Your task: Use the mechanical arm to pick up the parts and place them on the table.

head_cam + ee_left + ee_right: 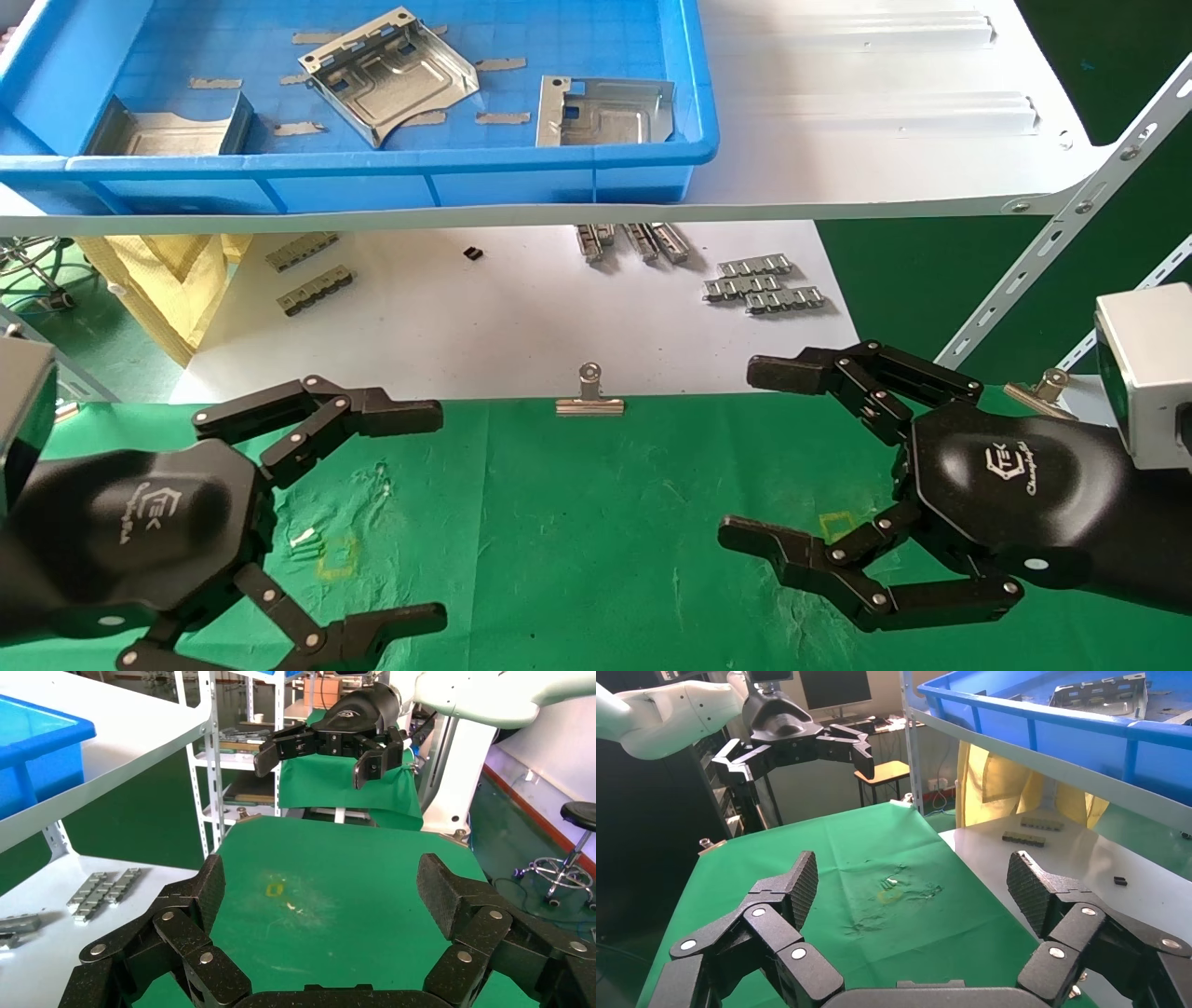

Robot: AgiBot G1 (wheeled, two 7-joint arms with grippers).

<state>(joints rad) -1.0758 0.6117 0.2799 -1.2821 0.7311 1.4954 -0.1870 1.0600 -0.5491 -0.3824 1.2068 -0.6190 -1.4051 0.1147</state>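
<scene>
While both glossy black two-fingered grippers hover over the green cloth-covered worktop (596,522), neither holds anything. On the left, the left gripper (424,513) has its jaws spread wide, with nothing between them; on the right, the right gripper (745,457) faces it, jaws spread just as wide. Three shiny stamped sheet-metal parts lie in the blue plastic tray (372,172) on the white metal shelf (885,121): one (168,130) at the tray's left, a tilted one (391,75) in the middle, another (601,110) to its right. Below the shelf, small grey ribbed strips (764,284) rest on a white sheet (466,317). A silver binder clip (589,396) sits at the cloth's far edge.
</scene>
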